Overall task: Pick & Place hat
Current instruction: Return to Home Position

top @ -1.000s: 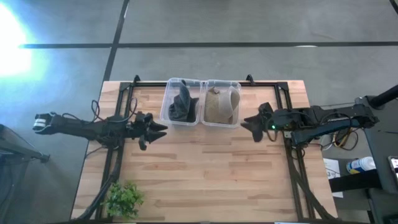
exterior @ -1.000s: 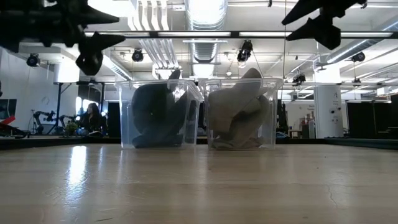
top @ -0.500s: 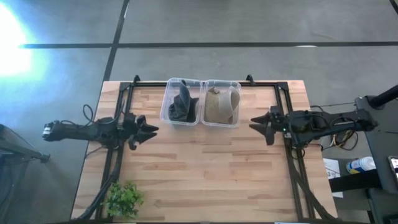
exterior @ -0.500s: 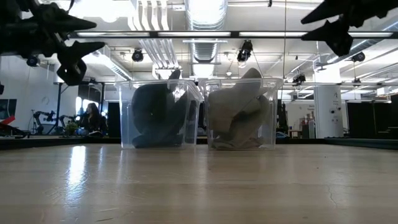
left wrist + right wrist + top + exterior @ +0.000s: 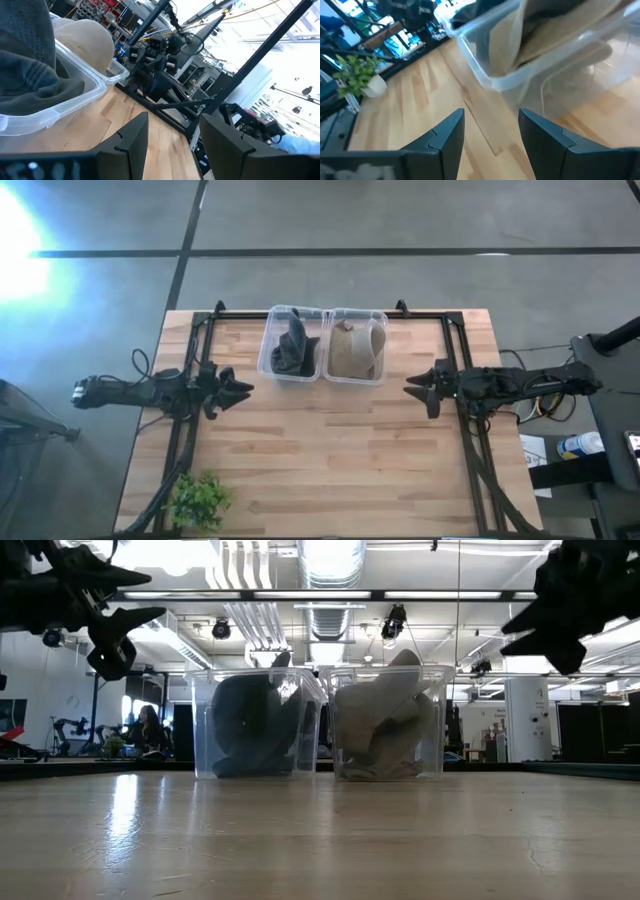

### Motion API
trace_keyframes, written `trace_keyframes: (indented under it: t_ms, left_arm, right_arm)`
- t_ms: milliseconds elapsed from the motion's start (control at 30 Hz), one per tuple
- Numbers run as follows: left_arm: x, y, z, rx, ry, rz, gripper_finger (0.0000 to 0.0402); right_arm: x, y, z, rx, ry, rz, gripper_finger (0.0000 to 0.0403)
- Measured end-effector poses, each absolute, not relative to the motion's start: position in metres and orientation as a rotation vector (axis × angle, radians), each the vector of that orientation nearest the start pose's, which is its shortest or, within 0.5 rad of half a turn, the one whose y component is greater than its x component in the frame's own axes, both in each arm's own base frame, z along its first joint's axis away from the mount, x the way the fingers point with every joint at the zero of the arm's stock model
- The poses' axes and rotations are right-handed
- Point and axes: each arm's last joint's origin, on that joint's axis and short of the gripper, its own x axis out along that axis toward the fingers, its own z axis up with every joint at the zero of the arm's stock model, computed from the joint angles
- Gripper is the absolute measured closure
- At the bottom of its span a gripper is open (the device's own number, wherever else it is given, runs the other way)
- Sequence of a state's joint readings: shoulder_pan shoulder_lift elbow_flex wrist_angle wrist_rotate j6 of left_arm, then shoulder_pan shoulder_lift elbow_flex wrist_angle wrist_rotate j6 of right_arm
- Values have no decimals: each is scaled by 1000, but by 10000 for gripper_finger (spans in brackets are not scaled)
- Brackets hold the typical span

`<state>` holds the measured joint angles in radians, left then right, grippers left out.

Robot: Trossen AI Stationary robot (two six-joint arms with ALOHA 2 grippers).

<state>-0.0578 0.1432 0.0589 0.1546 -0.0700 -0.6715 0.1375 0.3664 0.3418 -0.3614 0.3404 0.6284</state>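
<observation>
Wooden table (image 5: 330, 460) carries two clear bins side by side at its far edge: the dark green cap (image 5: 290, 352) fills the left transparent bin (image 5: 266, 350), the brown cap (image 5: 352, 352) the right transparent bin (image 5: 384, 352). My left gripper (image 5: 240, 392) and right gripper (image 5: 415, 388) hang empty, fingers apart. Each bin lies inward and ahead of its nearer gripper, so homing, I judge, means pulling outward, away from them.
</observation>
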Motion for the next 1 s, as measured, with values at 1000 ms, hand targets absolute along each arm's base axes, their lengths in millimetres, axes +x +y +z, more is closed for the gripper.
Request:
trace_keyframes:
  t_ms: [1000]
  left_arm:
    - [97,-3,174,-676,-94,-13,229]
  right_arm:
    - [87,2,170,576,123,-257,227]
